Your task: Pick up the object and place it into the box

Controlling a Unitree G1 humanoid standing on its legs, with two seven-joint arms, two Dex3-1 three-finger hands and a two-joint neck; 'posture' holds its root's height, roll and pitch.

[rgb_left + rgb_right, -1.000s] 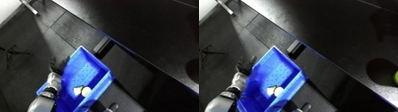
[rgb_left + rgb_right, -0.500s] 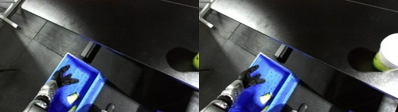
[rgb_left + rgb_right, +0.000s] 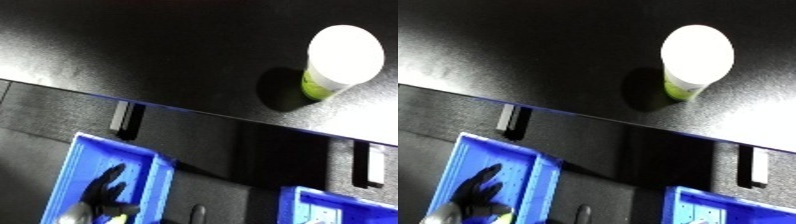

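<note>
A blue bin (image 3: 158,176) sits at the lower left, below the black table's front edge. My left hand (image 3: 107,191) is inside it, black fingers straight and pointing up over the perforated floor, holding nothing that I can see. A small yellowish-white object (image 3: 116,219) lies in the bin right beside the wrist, cut off by the lower edge. A green container with a white lid (image 3: 696,56) stands upright on the black table (image 3: 133,55) at the upper right, far from the hand. My right hand is out of sight.
A second blue bin (image 3: 728,209) shows at the lower right edge. The table's front band carries two dark slots (image 3: 125,120) (image 3: 368,166). Bright glare lies on the tabletop around the container.
The camera has swung up and right, bringing the white-lidded container and the second bin into view. My left hand stays inside the left bin beside the small object.
</note>
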